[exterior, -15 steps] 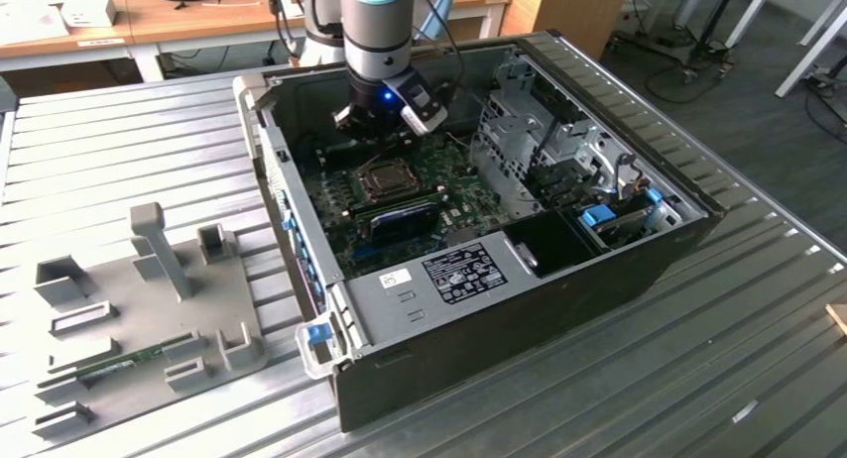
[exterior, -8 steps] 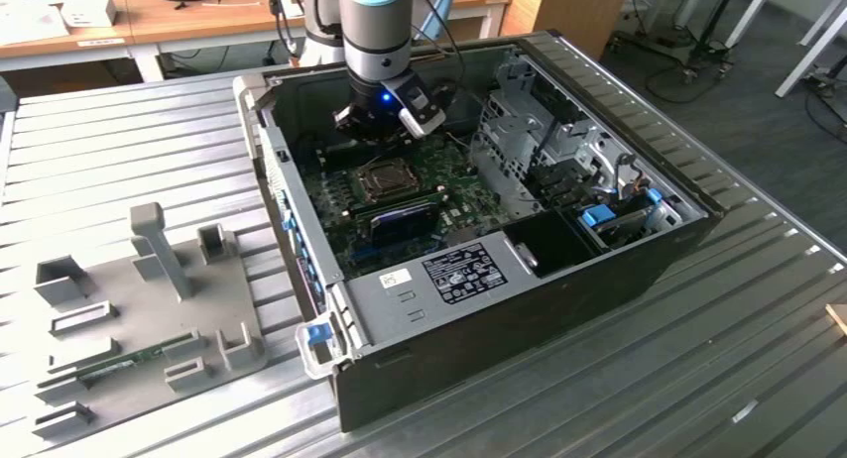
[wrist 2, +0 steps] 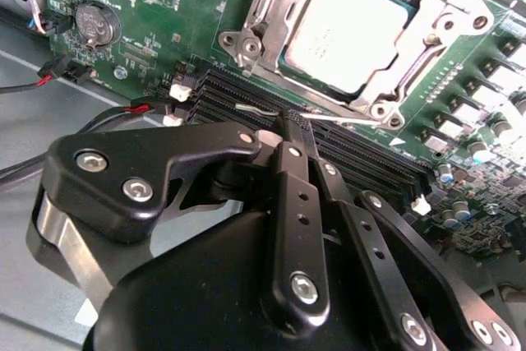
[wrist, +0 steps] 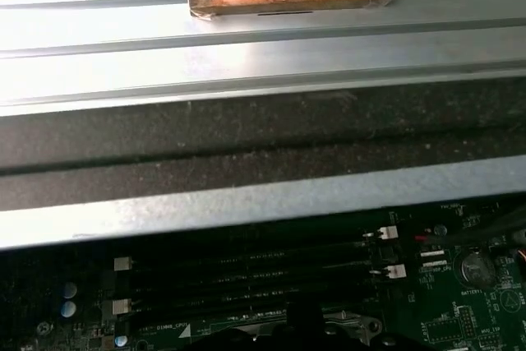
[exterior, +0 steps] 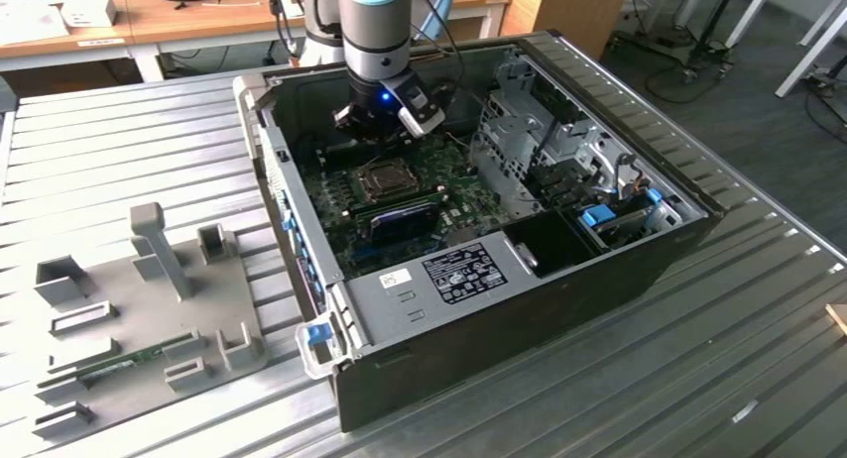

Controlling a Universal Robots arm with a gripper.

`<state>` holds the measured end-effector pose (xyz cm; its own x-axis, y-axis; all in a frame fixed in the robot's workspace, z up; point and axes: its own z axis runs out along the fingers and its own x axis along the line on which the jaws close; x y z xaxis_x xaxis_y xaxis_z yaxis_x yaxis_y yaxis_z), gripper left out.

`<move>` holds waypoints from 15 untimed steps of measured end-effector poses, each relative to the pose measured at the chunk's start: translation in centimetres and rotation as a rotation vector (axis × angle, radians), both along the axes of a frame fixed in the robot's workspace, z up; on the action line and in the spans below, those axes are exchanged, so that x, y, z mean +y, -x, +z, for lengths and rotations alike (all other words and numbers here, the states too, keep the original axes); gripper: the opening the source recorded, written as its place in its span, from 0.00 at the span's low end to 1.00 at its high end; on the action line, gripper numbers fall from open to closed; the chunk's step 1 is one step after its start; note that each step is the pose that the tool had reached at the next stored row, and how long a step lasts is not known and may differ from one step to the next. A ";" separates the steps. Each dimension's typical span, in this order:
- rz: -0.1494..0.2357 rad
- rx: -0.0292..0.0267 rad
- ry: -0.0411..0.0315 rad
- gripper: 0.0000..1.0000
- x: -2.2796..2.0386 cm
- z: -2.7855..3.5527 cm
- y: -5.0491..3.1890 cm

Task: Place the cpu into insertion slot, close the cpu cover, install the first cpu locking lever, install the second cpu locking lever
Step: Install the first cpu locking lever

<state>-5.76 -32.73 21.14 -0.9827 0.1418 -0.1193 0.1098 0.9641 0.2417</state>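
Note:
The pale square cpu [wrist 2: 347,29] lies in the insertion slot [exterior: 385,178] on the green board. The silvery cpu cover [wrist 2: 265,7] lies flat around it, with the chip showing through its window. A thin wire locking lever [wrist 2: 345,117] runs along the socket edge nearest my gripper [wrist 2: 293,122]. The black fingers are shut together, and their tips sit right at this lever, over the memory slots. Whether they press on it I cannot tell. In the exterior view the gripper [exterior: 375,131] hangs inside the open computer case, just behind the socket.
Long black memory slots [wrist 2: 370,166] lie between the gripper and the socket. A coin battery [wrist 2: 93,22] and red and black wires [wrist 2: 49,80] sit on the board. The drive cage [exterior: 530,131] and case wall [wrist: 246,154] close in the sides. A grey fixture plate [exterior: 133,309] lies outside.

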 end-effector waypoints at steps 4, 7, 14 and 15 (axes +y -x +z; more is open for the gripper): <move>0.000 0.0001 0.0002 0.10 0.04 -0.03 0.00; -0.004 0.0000 0.0001 0.10 0.05 -0.16 0.00; -0.021 0.0001 0.0006 0.10 0.04 -0.59 0.00; -0.023 0.0001 0.0008 0.10 0.04 -0.65 0.01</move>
